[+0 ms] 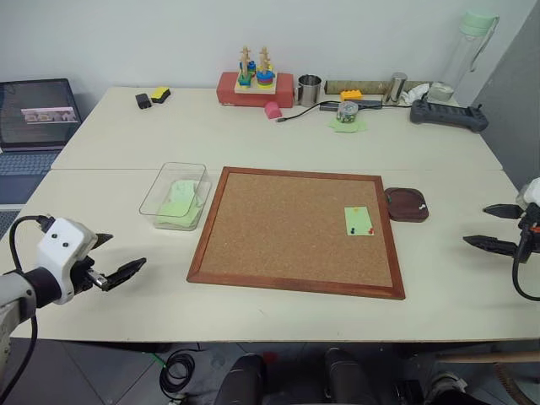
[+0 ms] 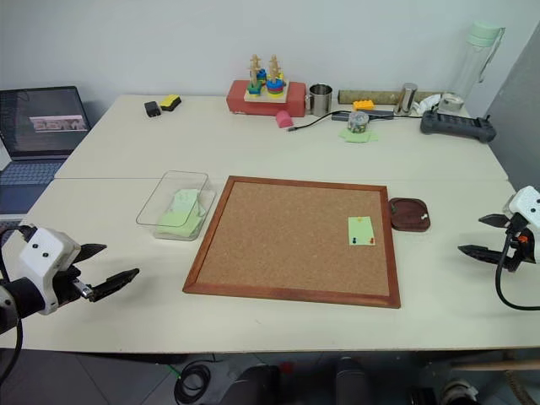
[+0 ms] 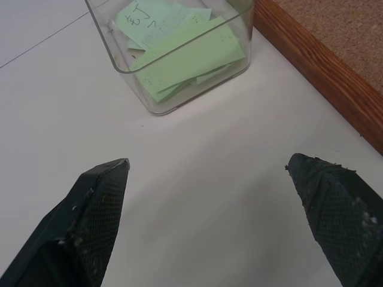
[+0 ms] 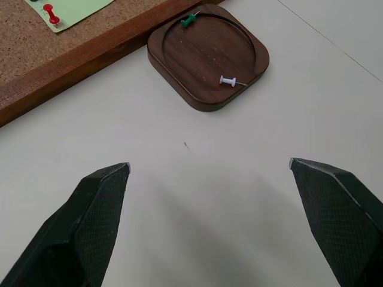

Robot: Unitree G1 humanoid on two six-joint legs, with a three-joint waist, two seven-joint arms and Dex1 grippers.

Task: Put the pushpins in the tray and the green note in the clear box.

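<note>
Though cropped by the frame edge, right gripper (image 1: 498,228) and left gripper (image 1: 114,257) both spread, empty.

- Desk (image 1: 278,143): pale cream, plain.
- Corkboard (image 1: 287,228): speckled tan cork in a reddish-brown wooden frame.
- Green note (image 1: 359,221): pale green, near the corkboard's right edge; on it the pushpins (image 1: 363,223), one orange-yellow, one red, one dark.
- Tray (image 4: 208,57): dark brown wood with visible grain; inside it one green pin (image 4: 189,20) and one white pin (image 4: 228,81).
- Clear box (image 3: 173,54): transparent, holding pale green notes, one with dark handwriting.
- Left gripper (image 3: 209,173) and right gripper (image 4: 209,170): black fingers with a fine mesh texture, white housings.
- Block (image 1: 272,110) toward the desk's far edge: pink.
- Cup (image 1: 310,89): silver metal.
</note>
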